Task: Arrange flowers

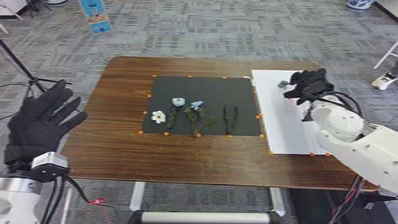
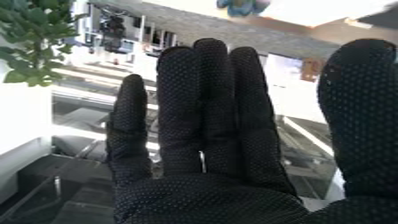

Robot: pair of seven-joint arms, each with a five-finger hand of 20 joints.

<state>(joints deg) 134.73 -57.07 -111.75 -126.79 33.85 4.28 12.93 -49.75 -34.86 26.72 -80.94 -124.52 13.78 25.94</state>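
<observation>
Right hand in a black fabric glove point(image 2: 200, 197): open, fingers straight, thumb out to the side, nothing gripped. It was over the far part of the white rectangular sheet point(image 1: 293, 135), at the right side of the brown wooden counter point(image 1: 115, 155). Small blue-grey item, probably a bloom point(image 1: 283, 84), lay just left of that hand's fingertips in the head view; touching or slightly apart, couldn't tell. Its long axis couldn't be told either; looked compact. Right hand clearly the nearer one.

Left hand, black fabric glove point(image 1: 40, 120), was open too, off the counter's left edge, well apart from the flowers.

Rest of the flowers lay on the black square mat point(image 1: 169, 87), left of the right hand and nearer the robot: white open flower point(image 1: 158, 116), pale blue rounded bloom point(image 1: 179, 101), blue flower point(image 1: 196, 105), and two thin dark green stems point(image 1: 230, 119). Those two ran roughly near-to-far, side by side.

Judgement: next move likely a short leftward shift and finger closing on the blue-grey item; a light thing could get nudged away. No readable writing or labels on the flowers.
</observation>
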